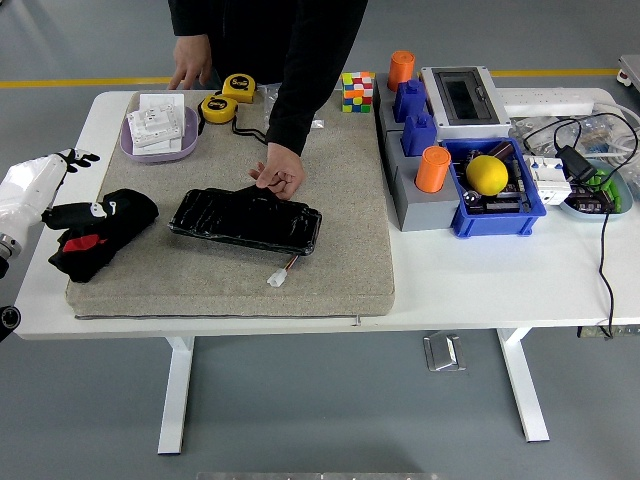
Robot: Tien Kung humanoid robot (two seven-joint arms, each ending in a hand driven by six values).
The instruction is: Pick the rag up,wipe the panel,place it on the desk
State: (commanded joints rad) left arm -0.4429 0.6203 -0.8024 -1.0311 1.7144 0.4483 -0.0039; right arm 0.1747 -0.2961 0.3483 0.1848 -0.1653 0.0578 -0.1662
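We see the robot's left arm [22, 190] coming in at the left edge, its white forearm angled toward the mat, and the left hand [78, 216] hovering open by the black rag [100, 232] at the mat's left end; the dark fingers stand apart and do not grip the cloth. The rag has red patches and lies bunched on the grey felt mat [340, 200], near but clear of the glossy black panel [245, 220], which sits tilted across the mat's middle with a small white connector [277, 279] trailing off its near side. A person's hand [280, 175] presses on the panel's far edge, while the other hand [190, 72] rests on the white table [480, 280] by a purple tray [160, 143] of white parts. Behind sit two yellow tape measures [228, 97] and a Rubik's cube [358, 91]. To the right, a blue bin [497, 200] holds a yellow ball [487, 174], flanked by orange cylinders [433, 169] and a grey electrical box [465, 98]. No lettering is legible to us.
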